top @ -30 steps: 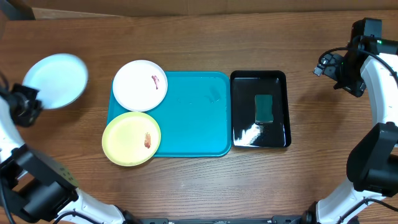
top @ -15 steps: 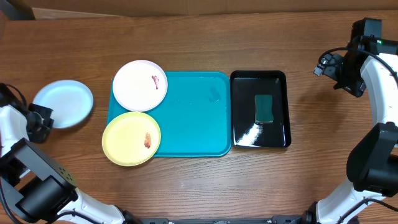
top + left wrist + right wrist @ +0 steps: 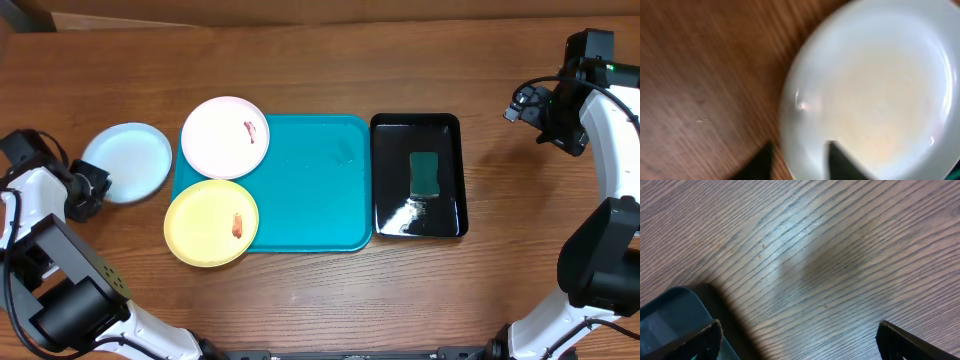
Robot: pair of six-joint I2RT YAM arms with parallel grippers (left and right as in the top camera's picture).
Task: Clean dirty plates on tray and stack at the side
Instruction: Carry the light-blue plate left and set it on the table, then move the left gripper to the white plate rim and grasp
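Stacking step, I judge: the left gripper (image 3: pixel 86 188) lets go of the rim of the blue plate (image 3: pixel 127 163), at nine o'clock of the tray (image 3: pixel 320 195) (no smear showing). Next: fetch the white plate (image 3: pixel 225 137). The right gripper (image 3: pixel 800 345) gapes, idle.

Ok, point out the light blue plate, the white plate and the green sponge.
light blue plate (image 3: pixel 130 160), overhead view, centre of its bare face.
white plate (image 3: pixel 222 140), overhead view, its middle, left of the red smear.
green sponge (image 3: pixel 424 174), overhead view, middle of its top face.
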